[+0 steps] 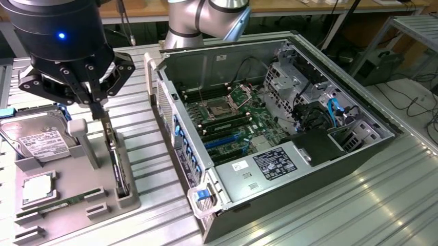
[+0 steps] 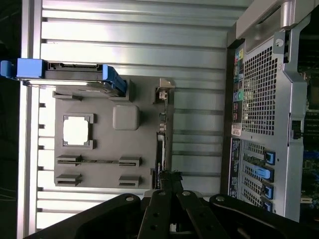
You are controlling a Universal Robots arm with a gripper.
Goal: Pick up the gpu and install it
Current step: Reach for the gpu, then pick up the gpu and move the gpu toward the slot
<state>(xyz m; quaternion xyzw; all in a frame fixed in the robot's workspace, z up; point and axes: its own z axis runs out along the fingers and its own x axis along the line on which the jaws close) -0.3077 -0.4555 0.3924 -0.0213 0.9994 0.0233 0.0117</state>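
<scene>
End effector pinches one gpu, edge-up in one tray.

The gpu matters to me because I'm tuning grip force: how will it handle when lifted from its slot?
Probably stiff: the gpu is a thin flat card standing on edge in a slot of the grey holder. Likely light, being so thin. Pinched near one end by the gripper, it may pivot or tilt as it rises.

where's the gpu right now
On the exterior view's left, the gpu stands on edge in the grey holder tray, in the slot nearest the open computer case, with the claw directly over it.
</scene>
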